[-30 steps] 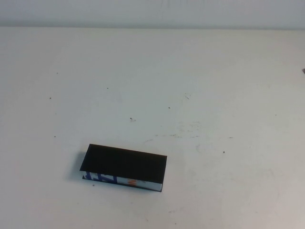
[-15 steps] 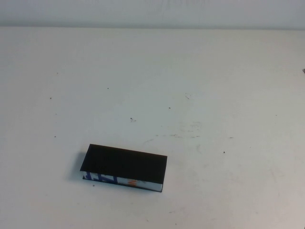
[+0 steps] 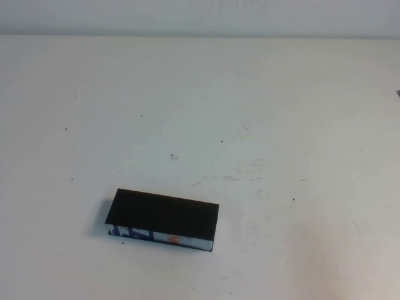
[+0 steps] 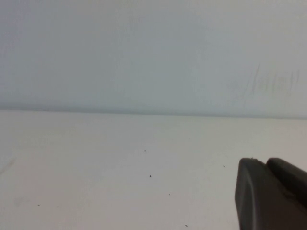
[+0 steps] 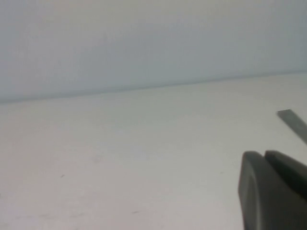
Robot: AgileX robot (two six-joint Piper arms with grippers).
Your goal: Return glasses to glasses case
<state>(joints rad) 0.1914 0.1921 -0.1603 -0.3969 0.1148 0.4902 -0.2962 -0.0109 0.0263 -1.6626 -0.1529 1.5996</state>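
The glasses case (image 3: 164,215) lies closed on the white table (image 3: 250,112), near the front left. Its black lid faces up and its blue, white and orange side faces the camera. The glasses are not in view in any frame. Neither arm shows in the high view. In the left wrist view my left gripper (image 4: 263,162) is shut and empty, with its two dark fingers pressed together above bare table. In the right wrist view my right gripper (image 5: 263,154) is likewise shut and empty above bare table. The case shows in neither wrist view.
A pale wall (image 3: 200,15) runs along the table's far edge. A thin grey strip (image 5: 293,123) lies on the table near my right gripper. A small dark thing (image 3: 397,93) shows at the table's right edge. Small dark specks dot the tabletop.
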